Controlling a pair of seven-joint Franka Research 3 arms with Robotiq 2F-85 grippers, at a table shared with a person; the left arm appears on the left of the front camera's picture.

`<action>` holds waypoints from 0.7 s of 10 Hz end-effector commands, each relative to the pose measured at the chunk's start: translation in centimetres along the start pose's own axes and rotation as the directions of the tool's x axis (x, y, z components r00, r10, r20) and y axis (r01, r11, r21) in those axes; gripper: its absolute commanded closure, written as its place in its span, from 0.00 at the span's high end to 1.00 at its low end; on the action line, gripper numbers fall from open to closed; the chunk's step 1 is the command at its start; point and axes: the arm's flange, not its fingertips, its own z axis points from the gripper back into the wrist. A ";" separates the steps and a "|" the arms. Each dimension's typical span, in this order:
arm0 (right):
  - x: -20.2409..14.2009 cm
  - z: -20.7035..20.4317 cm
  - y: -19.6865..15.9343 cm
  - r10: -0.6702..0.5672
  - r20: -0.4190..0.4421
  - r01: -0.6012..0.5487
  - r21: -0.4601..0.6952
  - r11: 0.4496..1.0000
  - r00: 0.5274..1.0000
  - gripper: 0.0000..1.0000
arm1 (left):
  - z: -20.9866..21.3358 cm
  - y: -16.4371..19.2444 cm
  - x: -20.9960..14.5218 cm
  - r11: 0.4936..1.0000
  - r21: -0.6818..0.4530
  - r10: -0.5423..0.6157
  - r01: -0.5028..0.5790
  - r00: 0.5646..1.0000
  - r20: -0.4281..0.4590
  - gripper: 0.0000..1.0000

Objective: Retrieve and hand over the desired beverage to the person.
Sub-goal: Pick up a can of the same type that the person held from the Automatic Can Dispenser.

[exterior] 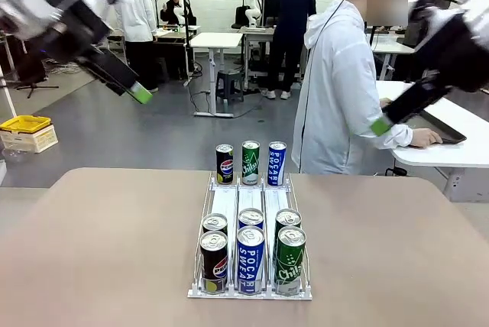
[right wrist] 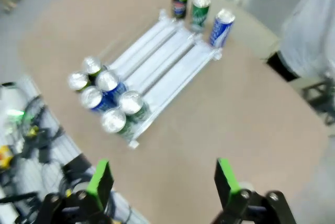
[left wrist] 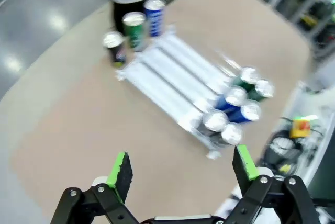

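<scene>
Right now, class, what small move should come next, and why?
Probably draw the right tool back, up and away from the rack: it hangs open and empty above the table, while the person, turned to a side desk, points at nothing.

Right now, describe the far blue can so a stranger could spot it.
On the tan table lies a white three-lane rack. Three cans stand in a row at its far end. It is the blue can on the robot's right, next to a green can and a black can.
</scene>
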 end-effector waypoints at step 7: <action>-9.6 10.8 -7.4 -0.202 0.260 0.140 0.236 0.962 0.944 1.00 | 14.8 7.2 -6.7 0.955 -0.022 0.291 -0.295 0.926 0.241 1.00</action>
